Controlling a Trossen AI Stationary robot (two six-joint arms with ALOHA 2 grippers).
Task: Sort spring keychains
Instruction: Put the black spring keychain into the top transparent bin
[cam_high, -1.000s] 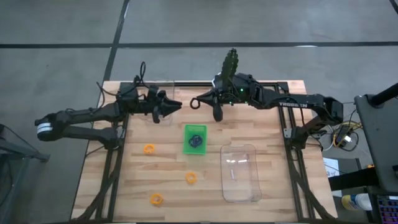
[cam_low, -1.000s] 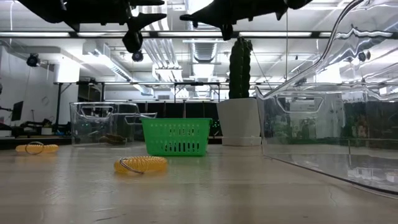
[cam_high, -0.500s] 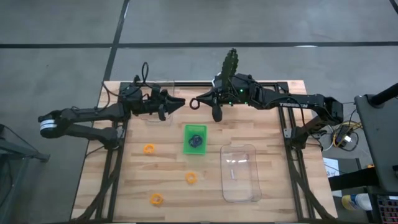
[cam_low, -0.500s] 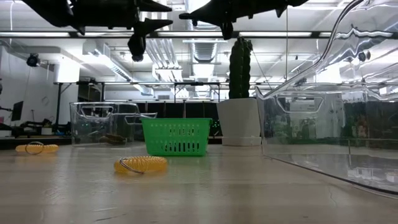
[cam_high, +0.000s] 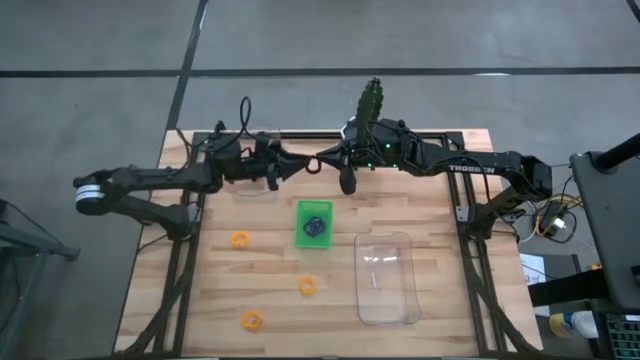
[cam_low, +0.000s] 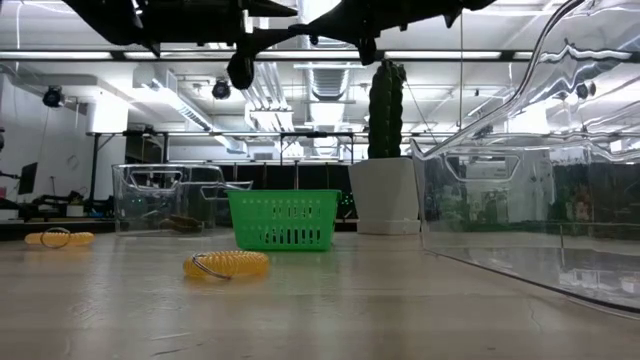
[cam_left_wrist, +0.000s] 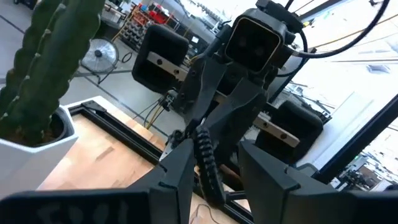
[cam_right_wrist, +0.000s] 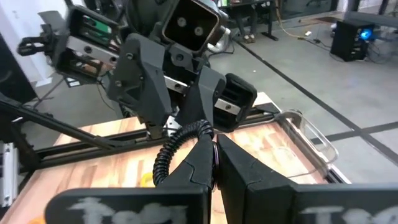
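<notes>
A black spring keychain (cam_high: 312, 167) hangs high above the table's far middle, with my right gripper (cam_high: 322, 161) shut on it. My left gripper (cam_left_wrist: 217, 149) is open and faces the right one. Its fingers stand on either side of the black coil (cam_left_wrist: 205, 163); I cannot tell whether they touch it. Three orange spring keychains (cam_high: 239, 239) (cam_high: 307, 285) (cam_high: 251, 320) lie flat on the table. The green tray (cam_high: 300, 236) stands at mid-table with dark keychains inside. My right gripper pinches one end of the black coil (cam_right_wrist: 200, 132) between its two fingertips. The fingers lie about level and point toward the table's left. The coil curves out sideways from the tips (cam_right_wrist: 163, 163), lifted clear of the table.
A clear bin (cam_high: 386, 277) stands at the near right, and another (cam_high: 255, 188) lies under my left arm at the far left. A cactus in a white pot (cam_high: 369, 100) stands at the far edge. The near left holds only the orange keychains.
My left gripper has travelled level toward the table's right, up to my right gripper, and its open fingers now stand around the black keychain. My right gripper has kept still with the keychain.
</notes>
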